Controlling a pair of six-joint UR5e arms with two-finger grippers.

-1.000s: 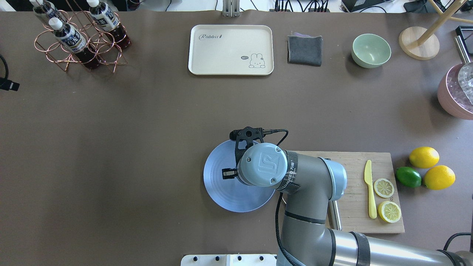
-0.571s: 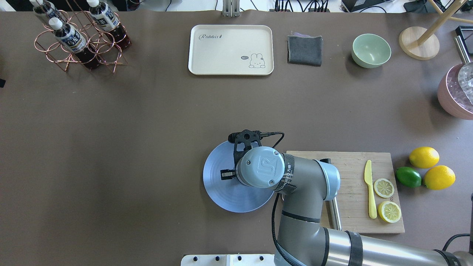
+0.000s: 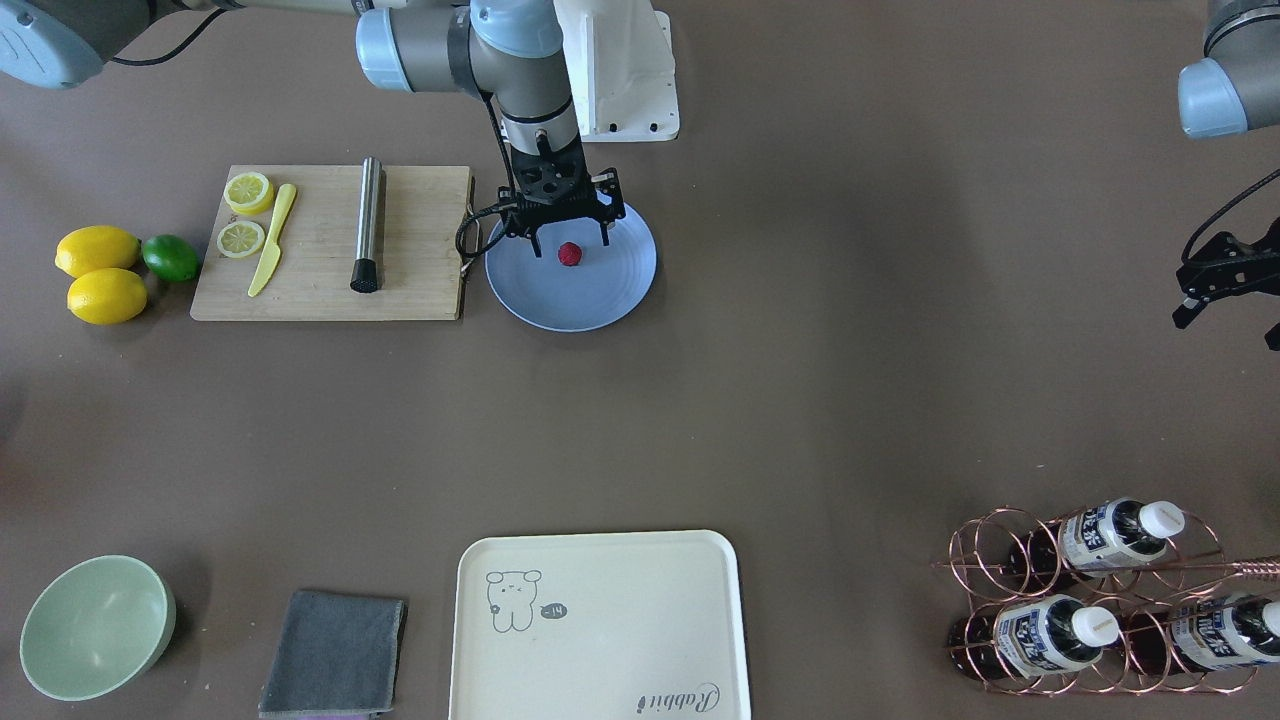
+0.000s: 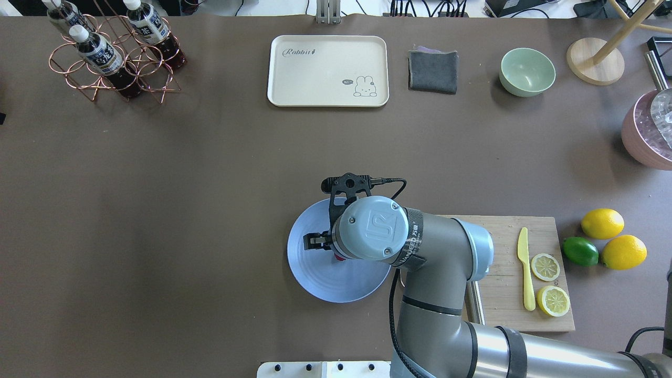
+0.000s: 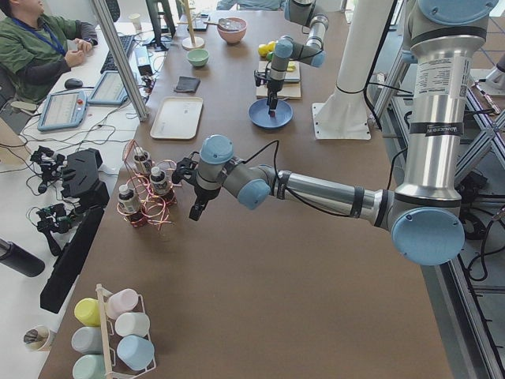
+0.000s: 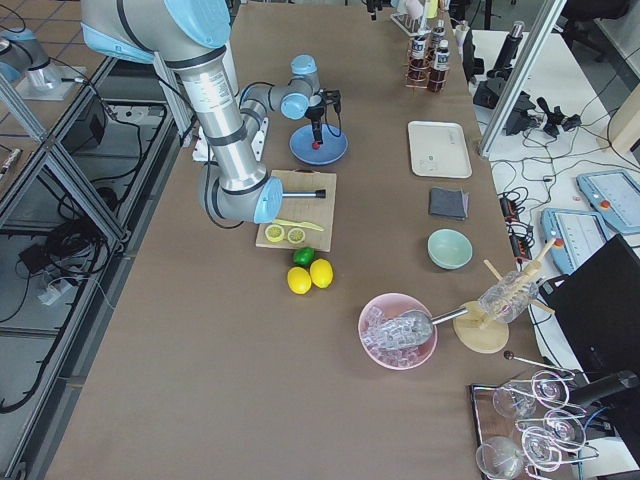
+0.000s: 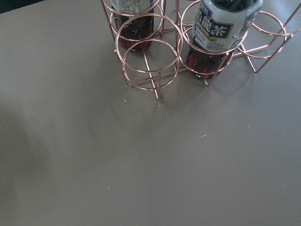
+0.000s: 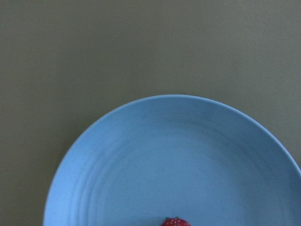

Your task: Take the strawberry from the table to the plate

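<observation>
The small dark-red strawberry [image 3: 569,254] lies on the round blue-grey plate [image 3: 580,297], slightly toward the robot from its middle. My right gripper [image 3: 569,240] hangs just above the berry, open, its fingers spread to either side and apart from it. From overhead the wrist covers most of the berry; only a red sliver [image 4: 338,257] shows on the plate [image 4: 325,281]. The right wrist view has the plate [image 8: 178,165] with the berry [image 8: 176,221] at its bottom edge. My left gripper [image 3: 1228,325] hovers open over bare table [image 3: 850,380] near the bottle rack.
A wooden cutting board [image 3: 420,250] with a metal cylinder [image 3: 368,225], lemon slices and a yellow knife lies just beside the plate. Two lemons and a lime [image 3: 170,257] lie beyond it. A cream tray [image 3: 600,620], grey cloth [image 3: 335,655], green bowl [image 3: 95,625] and copper bottle rack [image 3: 1100,600] line the far edge.
The right gripper's fingers have spread apart and the wrist has shifted a little. A red sliver of the strawberry now shows on the plate beside the wrist.
</observation>
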